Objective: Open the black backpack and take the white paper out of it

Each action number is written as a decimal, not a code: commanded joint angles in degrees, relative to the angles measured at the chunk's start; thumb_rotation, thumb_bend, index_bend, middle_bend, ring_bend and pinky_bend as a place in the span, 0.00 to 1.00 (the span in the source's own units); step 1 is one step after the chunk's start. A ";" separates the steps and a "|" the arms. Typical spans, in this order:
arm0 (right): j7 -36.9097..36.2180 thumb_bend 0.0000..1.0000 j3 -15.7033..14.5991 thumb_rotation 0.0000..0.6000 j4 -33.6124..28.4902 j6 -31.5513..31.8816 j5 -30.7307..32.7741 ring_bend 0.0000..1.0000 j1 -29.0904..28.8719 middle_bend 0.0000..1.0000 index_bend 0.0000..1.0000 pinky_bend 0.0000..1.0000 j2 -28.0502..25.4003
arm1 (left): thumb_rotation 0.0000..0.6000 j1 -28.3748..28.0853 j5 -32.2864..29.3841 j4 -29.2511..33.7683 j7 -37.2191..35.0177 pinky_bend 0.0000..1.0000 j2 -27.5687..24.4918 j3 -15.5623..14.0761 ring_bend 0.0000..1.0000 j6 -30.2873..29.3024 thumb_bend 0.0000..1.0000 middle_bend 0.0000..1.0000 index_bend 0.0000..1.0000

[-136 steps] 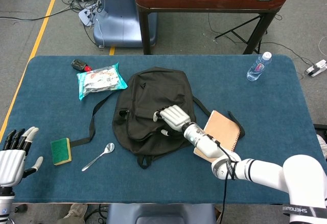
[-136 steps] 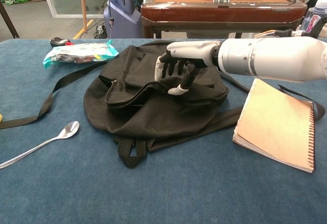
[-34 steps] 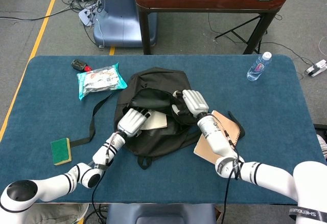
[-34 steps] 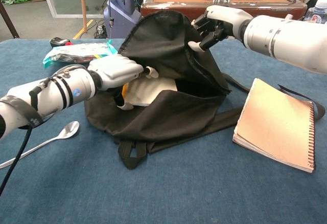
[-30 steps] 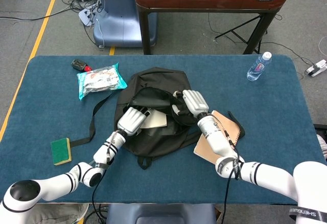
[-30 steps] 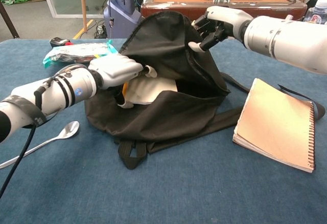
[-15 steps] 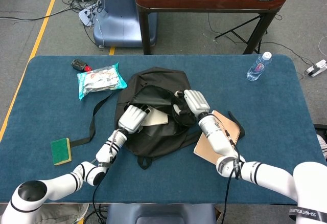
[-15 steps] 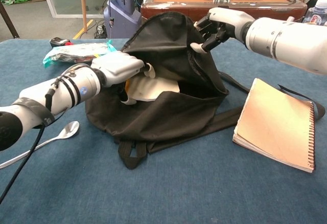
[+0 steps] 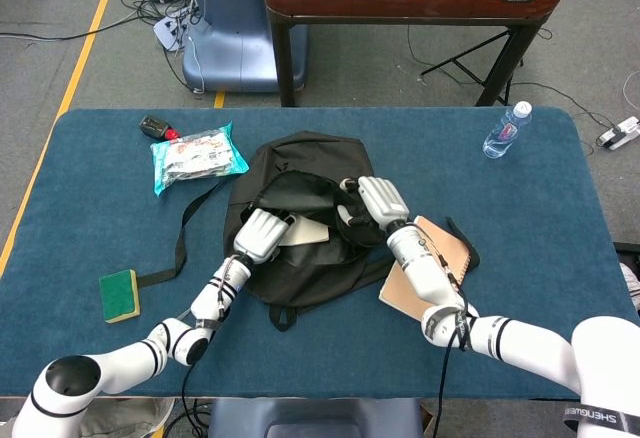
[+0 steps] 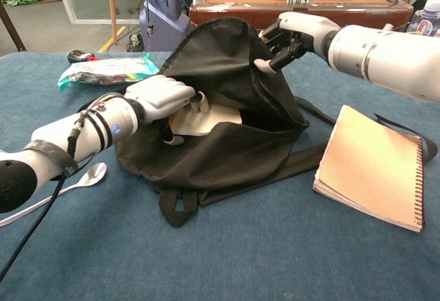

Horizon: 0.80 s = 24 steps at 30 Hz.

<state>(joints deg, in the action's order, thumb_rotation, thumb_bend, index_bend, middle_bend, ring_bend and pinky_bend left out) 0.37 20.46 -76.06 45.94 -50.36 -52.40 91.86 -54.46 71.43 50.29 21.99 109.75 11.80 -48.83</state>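
The black backpack [image 9: 300, 270] [image 10: 227, 157] lies mid-table with its mouth wide open. My right hand [image 9: 378, 201] [image 10: 292, 36] grips the upper flap and holds it raised. Inside the opening the white paper [image 9: 308, 230] [image 10: 214, 117] shows, lying flat. My left hand [image 9: 262, 235] [image 10: 165, 98] reaches into the mouth from the left. Its fingers curl over the paper's left edge and the thumb sits in front of its near edge. The deeper part of the bag is dark and hidden.
A tan spiral notebook [image 9: 437, 256] [image 10: 375, 167] lies right of the bag. A spoon [image 9: 193, 306] [image 10: 55, 192] and a green sponge [image 9: 119, 295] lie front left. A snack packet [image 9: 197, 156] [image 10: 103, 71] is back left, a water bottle [image 9: 507, 130] back right.
My left hand has come a long way over and down into the bag mouth and its fingers have curled down onto the paper. My right hand keeps the flap raised, higher than before.
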 commanded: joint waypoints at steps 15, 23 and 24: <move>-0.75 0.42 1.44 1.00 -0.22 -1.08 1.94 0.32 -0.22 0.43 0.64 0.33 -1.04 | 1.00 0.87 4.38 -7.47 -9.25 0.38 3.62 -0.21 0.42 -6.79 0.38 0.44 0.53; -0.82 0.41 2.53 1.00 0.64 -2.70 3.81 0.32 -1.31 0.43 0.64 0.33 -2.03 | 1.00 1.00 7.11 -10.72 -15.25 0.43 4.70 -0.11 0.46 -11.27 0.41 0.49 0.58; -0.94 0.41 2.68 1.00 0.68 -2.94 4.20 0.32 -1.41 0.43 0.64 0.33 -2.16 | 1.00 0.98 7.74 -11.65 -16.13 0.44 5.01 -0.38 0.47 -11.92 0.42 0.50 0.60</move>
<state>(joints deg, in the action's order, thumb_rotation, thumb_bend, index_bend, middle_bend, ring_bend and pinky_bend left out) -0.48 22.98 -75.47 43.20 -46.41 -53.69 89.83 -53.51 78.02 40.04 7.35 114.21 11.77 -59.48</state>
